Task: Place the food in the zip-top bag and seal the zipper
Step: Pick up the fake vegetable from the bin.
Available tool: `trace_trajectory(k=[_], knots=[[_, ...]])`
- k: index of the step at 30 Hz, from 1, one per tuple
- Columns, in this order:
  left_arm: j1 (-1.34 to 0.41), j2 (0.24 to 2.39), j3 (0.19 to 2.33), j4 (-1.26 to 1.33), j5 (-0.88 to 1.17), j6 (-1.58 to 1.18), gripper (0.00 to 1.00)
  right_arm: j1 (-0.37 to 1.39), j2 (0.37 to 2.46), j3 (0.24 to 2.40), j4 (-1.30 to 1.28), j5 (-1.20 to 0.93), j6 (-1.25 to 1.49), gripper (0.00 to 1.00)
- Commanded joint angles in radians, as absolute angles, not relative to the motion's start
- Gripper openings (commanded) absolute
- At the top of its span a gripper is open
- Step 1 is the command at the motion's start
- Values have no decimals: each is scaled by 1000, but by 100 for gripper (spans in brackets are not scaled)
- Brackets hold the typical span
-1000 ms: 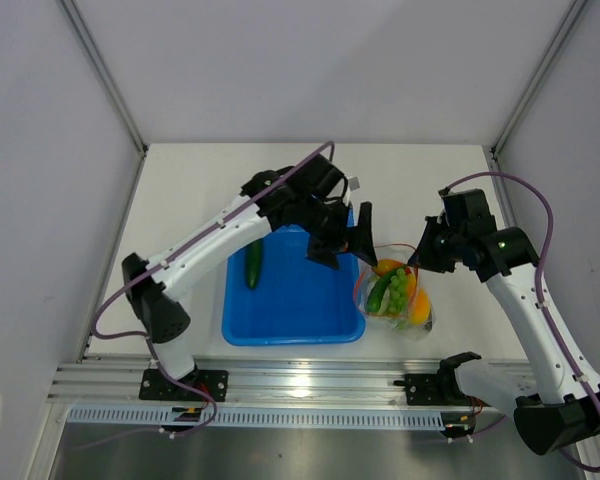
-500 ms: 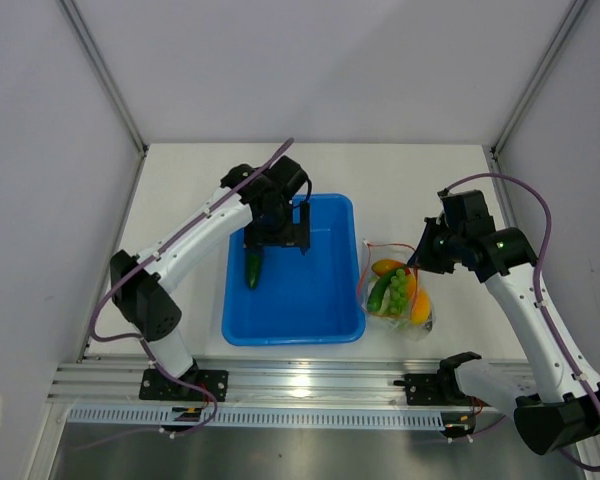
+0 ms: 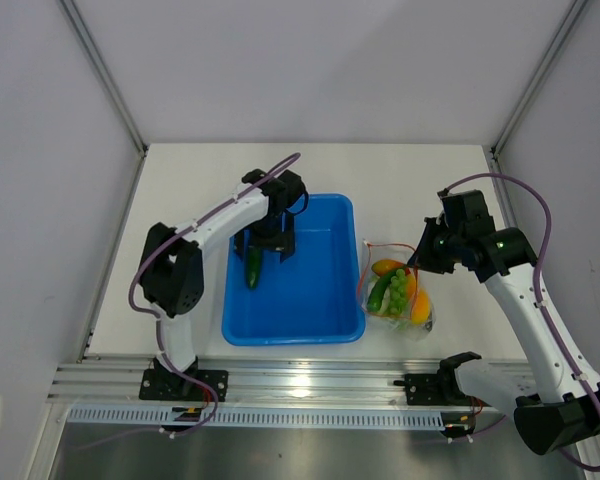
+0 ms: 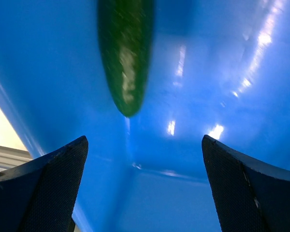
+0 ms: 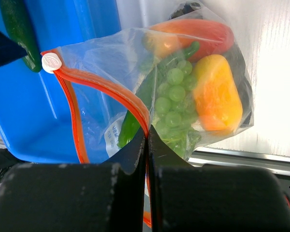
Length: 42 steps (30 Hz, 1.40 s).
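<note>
A dark green cucumber [image 3: 252, 268] [image 4: 125, 63] lies along the left side of the blue tray [image 3: 310, 310]. My left gripper [image 3: 263, 248] [image 4: 143, 140] hangs open just over the cucumber's far end, with nothing between its fingers [image 4: 43, 188]. The zip-top bag [image 3: 395, 295] [image 5: 135, 63] stands right of the tray with its mouth held open. It holds an orange-yellow fruit [image 5: 217, 92], a red-orange fruit [image 5: 193, 34], a green bunch [image 5: 174, 96] and a green pepper [image 5: 130, 125]. My right gripper [image 3: 417, 258] [image 5: 147, 133] is shut on the orange-red zipper [image 5: 106, 87] at the bag's right edge.
The blue tray [image 4: 222, 72] [image 5: 19, 111] sits between the two arms, its right wall close to the bag. A white slider tab [image 5: 51, 62] sits on the zipper's far end. Frame posts and grey walls close in the white table [image 3: 410, 180]; a metal rail [image 3: 310, 380] runs along the front.
My left arm has swung from the bag's mouth leftward into the tray and dropped over the cucumber, still open. The right gripper and the bag have not moved.
</note>
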<state>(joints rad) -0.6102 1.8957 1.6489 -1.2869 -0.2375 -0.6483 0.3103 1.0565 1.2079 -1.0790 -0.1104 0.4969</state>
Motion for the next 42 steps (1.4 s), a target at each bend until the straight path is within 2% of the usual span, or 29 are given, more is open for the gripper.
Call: trace_trajectory(k=[1,5,14,26,30,36,42], knots=[[-577,1937,1644,-1252,-313,-621,99,316,1049,1210,-1058,-97,494,0],[-569,1996,1664,-1233,-371,-591,100,314,1054,1210,-1055,-95,492,0],[-568,2051,1675,-1187,-328,-577,100,314,1062,1206,-1048,-100,492,0],[-565,2073,1560,-1089,-146,-603,97,314,1068,1207,-1048,-97,491,0],[-565,2052,1513,-1051,-117,-601,92,316,1071,1209,-1045,-100,491,0],[-565,2052,1505,-1034,-104,-595,79,316,1077,1213,-1043,-106,489,0],[-566,2060,1506,-1029,-120,-594,56,314,1074,1219,-1049,-103,486,0]])
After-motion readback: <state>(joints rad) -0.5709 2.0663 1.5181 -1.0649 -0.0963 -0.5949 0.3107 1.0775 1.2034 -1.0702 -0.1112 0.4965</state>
